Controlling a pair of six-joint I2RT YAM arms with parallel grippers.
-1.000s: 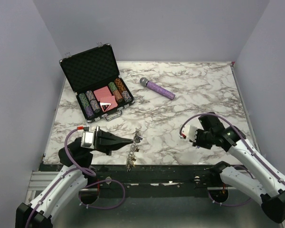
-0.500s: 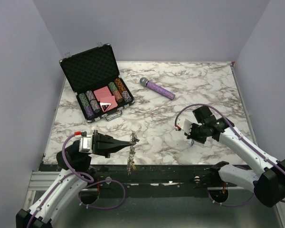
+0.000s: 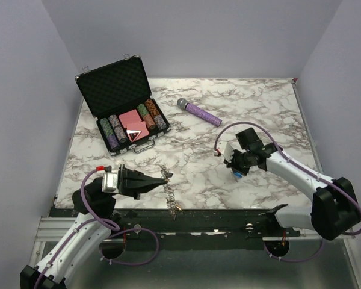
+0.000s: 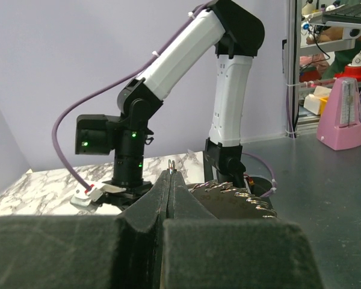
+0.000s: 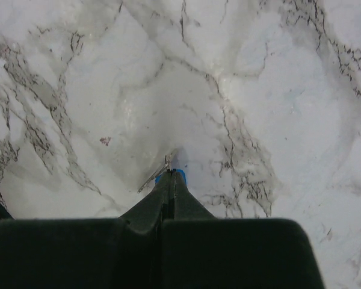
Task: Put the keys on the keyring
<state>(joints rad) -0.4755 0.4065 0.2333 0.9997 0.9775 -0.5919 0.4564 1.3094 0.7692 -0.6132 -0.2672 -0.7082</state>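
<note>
There is one keyring, one loose blue-capped key, one open case of poker chips at the far left and one purple microphone beyond the middle of the marble table. The left gripper has its fingers pinched tight on the ring's thin wire, and the ring hangs over the near edge with a small bunch on it that I cannot count. The right gripper is clamped on the blue key, just above the tabletop. A second ago the right arm sat further right; it has swung towards the middle, and the ring's lower end has shifted right.
</note>
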